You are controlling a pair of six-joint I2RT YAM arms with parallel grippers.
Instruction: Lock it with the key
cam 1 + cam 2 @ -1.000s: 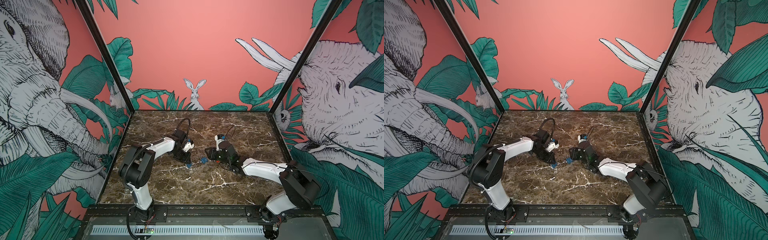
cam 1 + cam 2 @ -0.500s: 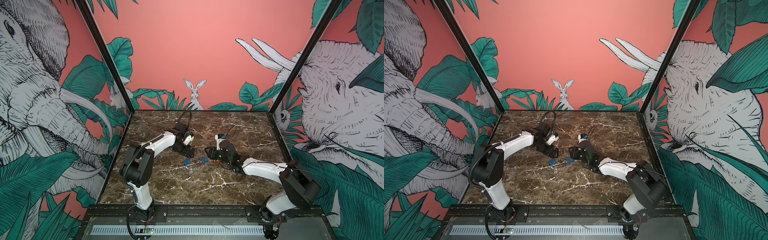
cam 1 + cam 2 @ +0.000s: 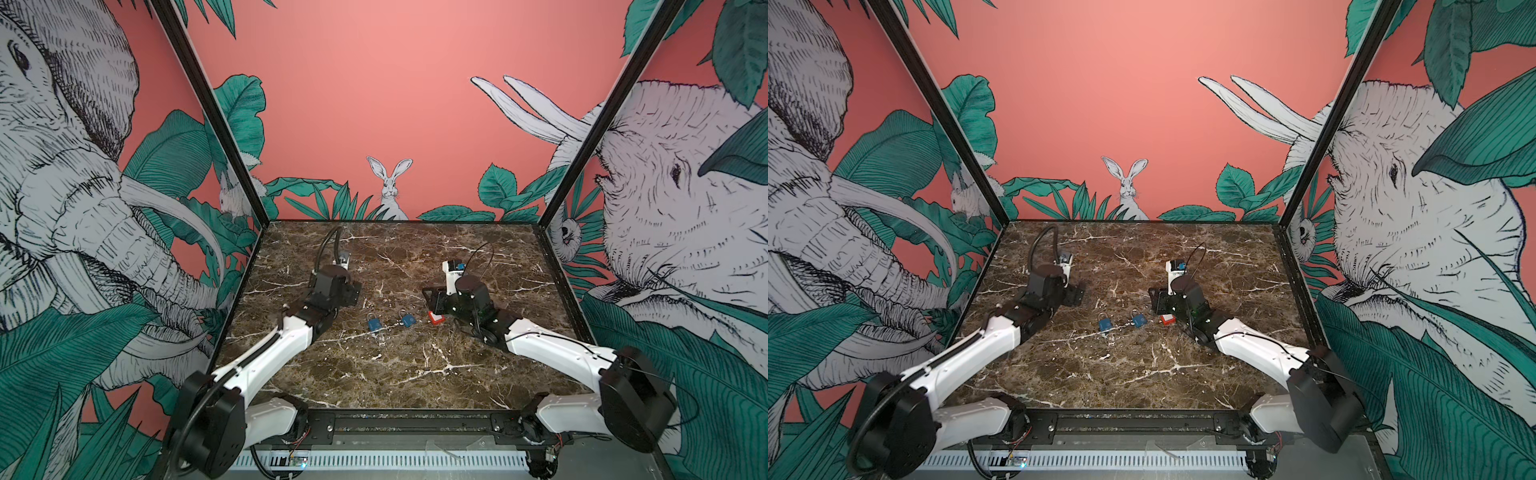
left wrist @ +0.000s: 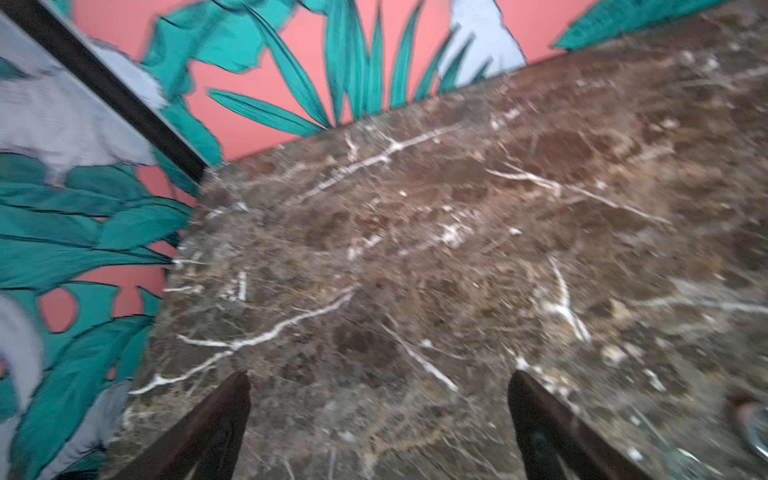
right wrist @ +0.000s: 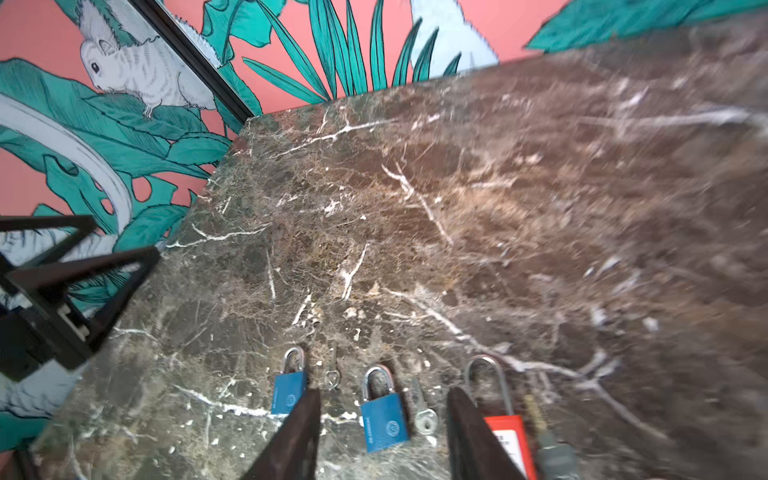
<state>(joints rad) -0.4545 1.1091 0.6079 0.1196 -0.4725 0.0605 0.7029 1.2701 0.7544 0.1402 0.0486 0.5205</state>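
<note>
Two blue padlocks lie side by side on the marble table, one (image 3: pixel 374 323) (image 5: pixel 288 395) left of the other (image 3: pixel 409 320) (image 5: pixel 385 420). A red padlock (image 3: pixel 436 318) (image 5: pixel 510 442) with a long shackle lies to their right. A silver key (image 5: pixel 424 417) rests beside the middle padlock, and a thin key (image 5: pixel 332 371) lies between the blue ones. My right gripper (image 5: pixel 384 390) (image 3: pixel 432 298) is open above that padlock and grips nothing. My left gripper (image 4: pixel 379 376) (image 3: pixel 350 293) is open over bare marble, back and left of the locks.
A third key with a grey head (image 5: pixel 555 455) lies beside the red padlock. The left gripper's black fingers (image 5: pixel 83 274) show in the right wrist view, near the table's left edge. Painted walls close the table (image 3: pixel 374 386) at the back and sides.
My left gripper opened, let go of the left blue padlock, which now lies on the table, and drew back to the left rear. My right gripper's jaws widened a little.
</note>
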